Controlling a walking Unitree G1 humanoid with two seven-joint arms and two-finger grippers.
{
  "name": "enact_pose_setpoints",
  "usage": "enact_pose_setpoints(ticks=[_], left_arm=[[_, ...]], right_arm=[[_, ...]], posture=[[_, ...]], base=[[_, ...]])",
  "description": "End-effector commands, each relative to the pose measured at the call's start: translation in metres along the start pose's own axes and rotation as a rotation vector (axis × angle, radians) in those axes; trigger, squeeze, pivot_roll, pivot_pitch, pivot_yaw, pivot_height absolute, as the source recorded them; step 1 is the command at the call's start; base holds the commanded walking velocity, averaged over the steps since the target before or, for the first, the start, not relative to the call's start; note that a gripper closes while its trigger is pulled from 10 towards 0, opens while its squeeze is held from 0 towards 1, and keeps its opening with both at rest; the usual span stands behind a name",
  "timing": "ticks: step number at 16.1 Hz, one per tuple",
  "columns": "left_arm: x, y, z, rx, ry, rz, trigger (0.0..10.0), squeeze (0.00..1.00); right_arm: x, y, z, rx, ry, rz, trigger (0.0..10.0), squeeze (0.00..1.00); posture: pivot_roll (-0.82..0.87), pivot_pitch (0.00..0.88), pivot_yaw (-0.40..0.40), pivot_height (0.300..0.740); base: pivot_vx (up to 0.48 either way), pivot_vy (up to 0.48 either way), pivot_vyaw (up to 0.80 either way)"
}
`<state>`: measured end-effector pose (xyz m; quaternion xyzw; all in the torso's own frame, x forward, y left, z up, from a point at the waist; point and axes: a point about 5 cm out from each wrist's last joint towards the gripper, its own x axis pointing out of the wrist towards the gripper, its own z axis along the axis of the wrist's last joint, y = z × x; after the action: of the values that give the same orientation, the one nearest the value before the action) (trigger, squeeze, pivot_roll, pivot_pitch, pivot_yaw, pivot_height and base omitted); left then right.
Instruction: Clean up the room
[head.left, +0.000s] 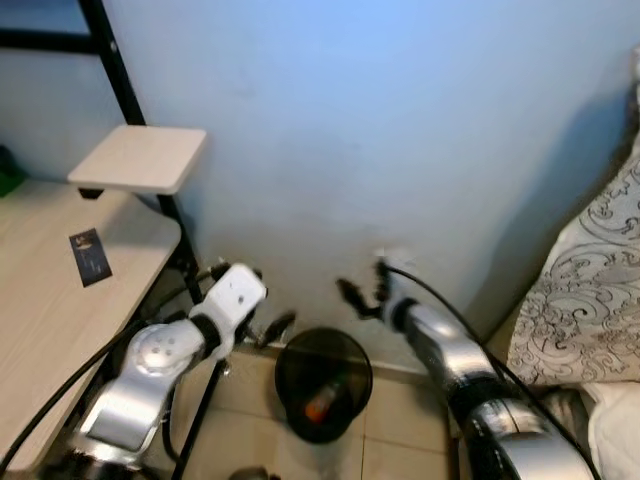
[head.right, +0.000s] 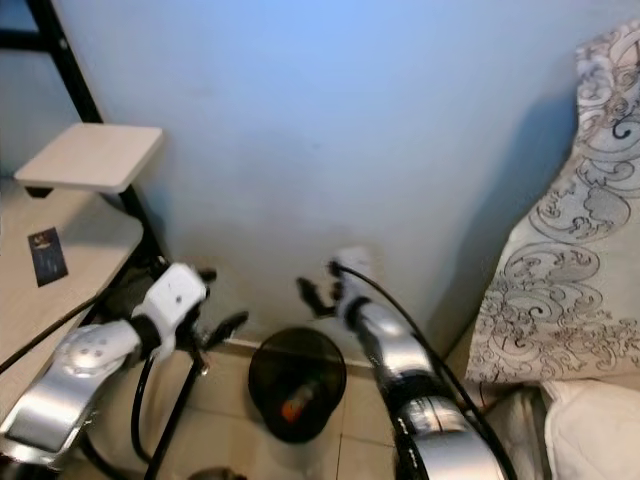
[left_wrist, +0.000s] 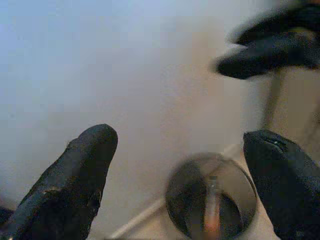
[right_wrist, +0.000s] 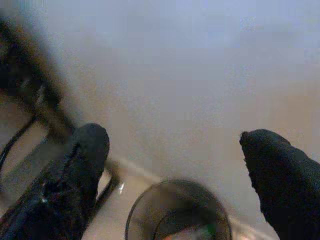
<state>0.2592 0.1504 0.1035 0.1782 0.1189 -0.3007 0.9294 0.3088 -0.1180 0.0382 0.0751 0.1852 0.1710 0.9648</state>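
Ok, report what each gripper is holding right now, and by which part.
Nothing is held. The left gripper and the right gripper both hover open above the black bin by the wall, with bare space between their fingers.

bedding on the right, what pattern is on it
Grey swirling paisley-like scrolls on a white bedding, clearest in the right eye view.

Head stereo pair looks forward and down at a pale wall (head.left: 380, 120), desk (head.left: 50, 300) at left, bedding (head.left: 590, 290) at right. Both eyes share the bin (head.left: 322, 380) on the floor, with both arms reaching in from below. The right eye sees more bedding and less desk.

Left wrist camera looks along its fingers (left_wrist: 70, 185) down at the wall base and into the bin (left_wrist: 210, 200), near. Right wrist camera looks along its fingers (right_wrist: 70, 180) at the same bin (right_wrist: 177, 212) and wall. The bin is common to all four views.
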Motion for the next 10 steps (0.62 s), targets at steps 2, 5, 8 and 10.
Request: enact_pose_setpoints(ticks=[2,5,8,10], left_arm=[[0.002,0.004,0.007,-0.01,-0.045,0.134,10.0,0.0],[0.001,0.004,0.011,-0.055,-0.089,0.243,10.0,0.0],[-0.006,0.012,0.004,-0.145,-0.069,0.361,10.0,0.0],[-0.011,0.015,0.0,-0.196,-0.068,0.414,10.0,0.0]], right_arm=[[-0.014,-0.006,0.019,0.054,-0.134,-0.079,10.0,0.0],[-0.043,-0.008,0.028,0.102,-0.242,-0.205,10.0,0.0],[-0.061,-0.007,0.026,0.109,-0.265,-0.271,10.0,0.0],[-0.065,-0.005,0.027,0.114,-0.259,-0.276,10.0,0.0]], posture=[[0.09,0.0,0.001,0.74],[0.07,0.0,0.036,0.74],[0.06,0.0,0.043,0.74],[0.07,0.0,0.034,0.74]], base=[[0.0,0.0,-0.61],[0.0,0.0,-0.8],[0.0,0.0,-0.8],[0.0,0.0,-0.8]])
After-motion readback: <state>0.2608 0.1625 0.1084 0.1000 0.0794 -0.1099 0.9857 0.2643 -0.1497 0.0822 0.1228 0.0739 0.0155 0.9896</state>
